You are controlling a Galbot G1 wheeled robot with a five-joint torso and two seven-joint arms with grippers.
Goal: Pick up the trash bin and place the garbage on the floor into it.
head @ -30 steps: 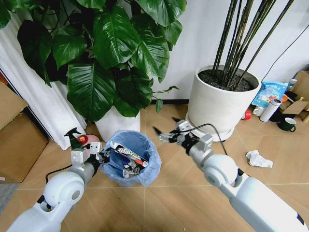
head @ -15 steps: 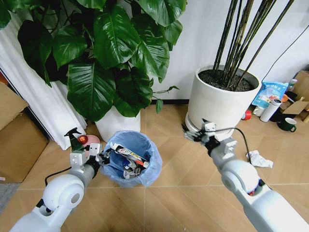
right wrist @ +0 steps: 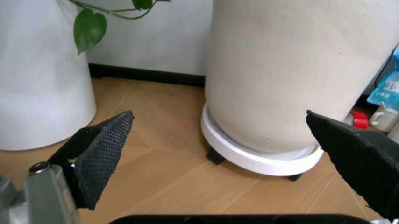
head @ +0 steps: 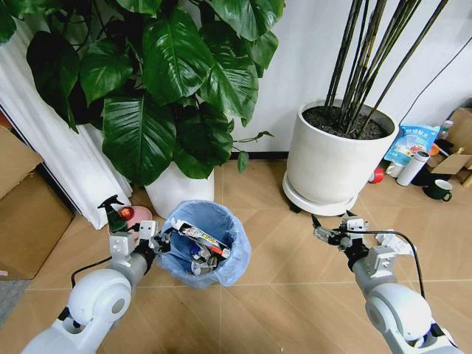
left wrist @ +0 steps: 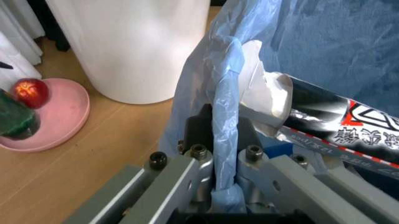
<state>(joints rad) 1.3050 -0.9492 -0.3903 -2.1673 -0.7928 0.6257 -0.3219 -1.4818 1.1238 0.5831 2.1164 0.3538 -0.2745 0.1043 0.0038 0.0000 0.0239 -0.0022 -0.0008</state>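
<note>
Your left end effector [head: 156, 240] is clamped on the bag-lined rim of the trash bin [head: 203, 243], which sits low beside the white plant pot [head: 175, 192]. The liner is thin and slippery, so grip the wall too. Your right end effector [head: 325, 234] hangs wide open near the crumpled tissue [head: 397, 241] on the floor [head: 280, 295]; it looks light and soft, so pinch its middle.

Glossy white arms, grey brackets (black cables, textured black fingers [right wrist: 100, 156])
</note>
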